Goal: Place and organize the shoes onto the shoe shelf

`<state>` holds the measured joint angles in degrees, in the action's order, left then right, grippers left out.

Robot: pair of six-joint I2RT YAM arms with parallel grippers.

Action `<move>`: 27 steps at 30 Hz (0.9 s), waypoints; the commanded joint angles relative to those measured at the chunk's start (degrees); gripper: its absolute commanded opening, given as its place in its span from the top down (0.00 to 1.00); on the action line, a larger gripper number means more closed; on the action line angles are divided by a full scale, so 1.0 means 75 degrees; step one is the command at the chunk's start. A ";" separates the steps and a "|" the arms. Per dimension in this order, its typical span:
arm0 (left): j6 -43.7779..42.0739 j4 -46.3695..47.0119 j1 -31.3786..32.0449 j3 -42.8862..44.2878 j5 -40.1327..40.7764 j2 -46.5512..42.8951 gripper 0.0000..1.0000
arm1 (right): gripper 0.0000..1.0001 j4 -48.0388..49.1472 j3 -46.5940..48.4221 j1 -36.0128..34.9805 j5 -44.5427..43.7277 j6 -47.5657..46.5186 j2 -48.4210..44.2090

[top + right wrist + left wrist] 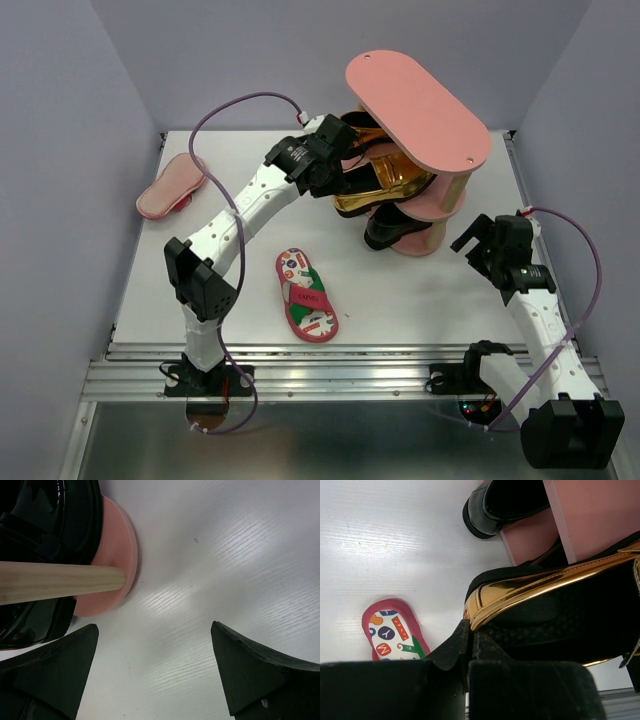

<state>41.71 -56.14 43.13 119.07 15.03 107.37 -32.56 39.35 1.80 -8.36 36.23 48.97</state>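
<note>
The salmon-pink shoe shelf (pixel 420 105) stands at the back right. Two black loafers (pixel 395 232) sit on its bottom board. A gold loafer (pixel 385 190) lies partly on the middle board and juts out to the left. My left gripper (pixel 342 180) is shut on its rim; the left wrist view shows the jaws (pixel 470 625) pinching the gold edge (pixel 530 587). A second gold loafer (pixel 362 128) shows behind it. One flip-flop (pixel 306 293) lies printed side up at mid-table. The other flip-flop (pixel 170 187) lies sole up at far left. My right gripper (pixel 480 240) is open and empty beside the shelf base (pixel 112 565).
A wooden post (pixel 60 582) of the shelf and a black loafer (pixel 45 515) are close to my right gripper's left finger. The left wrist view shows a black loafer heel (pixel 505 502) and the printed flip-flop (pixel 392 635). Grey walls enclose the table.
</note>
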 commanded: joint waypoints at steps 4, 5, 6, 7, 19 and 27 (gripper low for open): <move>0.0473 0.0970 -0.0021 0.0857 -0.0129 -0.0173 1.00 | 0.00 0.0228 -0.0032 0.0017 -0.0034 -0.0026 -0.0178; 0.0473 0.0958 -0.0021 0.0975 -0.0140 -0.0125 1.00 | 0.00 0.0228 -0.0032 0.0017 -0.0022 -0.0014 -0.0178; 0.0485 0.0923 -0.0032 0.1092 -0.0129 0.0003 1.00 | 0.00 0.0216 -0.0032 0.0017 -0.0010 -0.0002 -0.0178; 0.0485 0.0888 -0.0044 0.1209 -0.0140 0.0062 1.00 | 0.00 0.0204 -0.0032 0.0017 -0.0010 -0.0002 -0.0178; 0.0590 0.1274 -0.0290 0.1714 -0.0409 0.0402 1.00 | 0.00 0.0216 -0.0091 0.0017 -0.0010 -0.0002 -0.0143; 0.0602 0.1579 -0.0302 0.1738 -0.0667 0.0590 1.00 | 0.00 0.0228 -0.0114 0.0017 0.0013 0.0009 -0.0119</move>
<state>43.13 -53.87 40.88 127.52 11.99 112.90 -32.58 38.50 1.80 -8.36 36.25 48.42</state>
